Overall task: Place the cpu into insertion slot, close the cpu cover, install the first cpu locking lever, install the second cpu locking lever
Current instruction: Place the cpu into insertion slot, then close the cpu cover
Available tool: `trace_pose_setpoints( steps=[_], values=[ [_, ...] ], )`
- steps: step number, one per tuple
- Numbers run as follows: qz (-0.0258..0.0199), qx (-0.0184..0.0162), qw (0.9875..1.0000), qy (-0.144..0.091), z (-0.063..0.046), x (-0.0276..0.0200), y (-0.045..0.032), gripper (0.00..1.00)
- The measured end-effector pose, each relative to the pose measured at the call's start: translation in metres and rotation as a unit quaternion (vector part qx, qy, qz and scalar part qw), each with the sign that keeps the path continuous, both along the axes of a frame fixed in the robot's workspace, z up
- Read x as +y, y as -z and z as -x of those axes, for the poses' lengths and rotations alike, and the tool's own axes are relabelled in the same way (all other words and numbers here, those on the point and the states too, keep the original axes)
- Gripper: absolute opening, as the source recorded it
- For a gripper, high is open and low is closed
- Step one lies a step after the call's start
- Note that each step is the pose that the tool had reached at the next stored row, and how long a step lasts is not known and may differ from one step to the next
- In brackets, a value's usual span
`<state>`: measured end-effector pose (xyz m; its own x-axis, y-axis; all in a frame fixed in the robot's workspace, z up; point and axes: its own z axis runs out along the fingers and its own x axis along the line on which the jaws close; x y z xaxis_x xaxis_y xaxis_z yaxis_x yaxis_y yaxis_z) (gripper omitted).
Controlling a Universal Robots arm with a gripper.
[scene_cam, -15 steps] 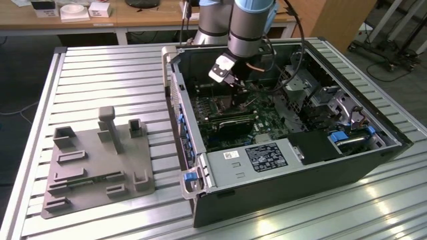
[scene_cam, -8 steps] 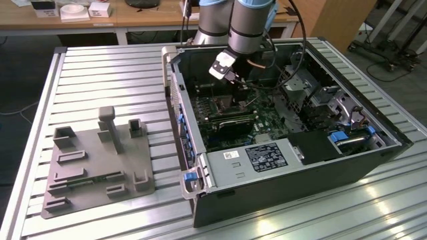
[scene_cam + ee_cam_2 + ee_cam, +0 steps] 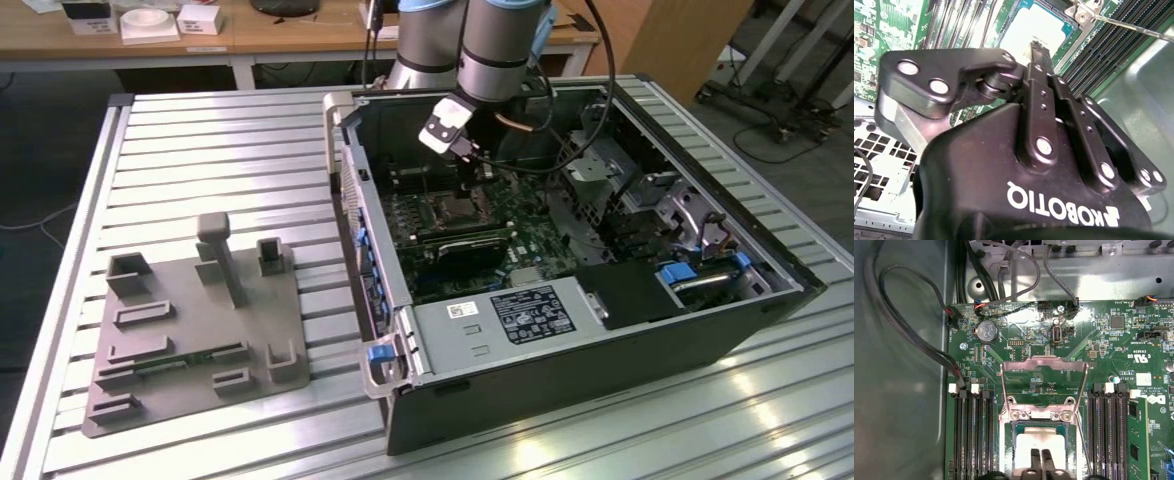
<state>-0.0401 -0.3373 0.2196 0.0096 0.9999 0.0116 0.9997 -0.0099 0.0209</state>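
1. The cpu (image 3: 1041, 440) is seen seated in the insertion slot (image 3: 1015, 426) on the green motherboard (image 3: 1114, 350), silver top facing up. It also shows as a bright patch past the fingertips in the second wrist view (image 3: 1039, 27).
2. The cpu cover (image 3: 1044, 360) is swung open off the slot, hinged at the slot's edge on the side toward the coin cell battery (image 3: 987, 332). Bare board can be seen through its cut-out, so the cover isn't closed yet.
3. The gripper (image 3: 1041, 462) is parked right over the cpu. Its two fingers are nearly closed, and nothing can be made out between them in either wrist view (image 3: 1036, 50). Whether the tips actually touch the chip can't be told.
4. A thin metal locking lever (image 3: 1083, 437) is seen running along one side of the slot, unlatched. The same rod sticks out from the socket corner in the second wrist view (image 3: 1124, 26).
5. Long black memory slots (image 3: 974, 435) are lined up on both sides of the socket, and dark cables (image 3: 914, 325) are looped along the case wall to the board's edge.
6. In the exterior view the arm (image 3: 501, 40) is reached down into the open computer case (image 3: 561, 380), with the gripper (image 3: 463, 165) above the socket area. The case is laid on a slatted aluminium table (image 3: 214, 150), and a grey fixture plate (image 3: 194, 330) sits on the exterior view's left.
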Motion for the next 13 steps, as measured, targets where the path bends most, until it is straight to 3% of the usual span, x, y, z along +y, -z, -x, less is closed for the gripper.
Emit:
trace_pose_setpoints(
  steps=[13],
  values=[
    [0.0, 0.0, 1.0, 0.0, 0.0, 0.0, -0.0025, 0.1]
  ],
)
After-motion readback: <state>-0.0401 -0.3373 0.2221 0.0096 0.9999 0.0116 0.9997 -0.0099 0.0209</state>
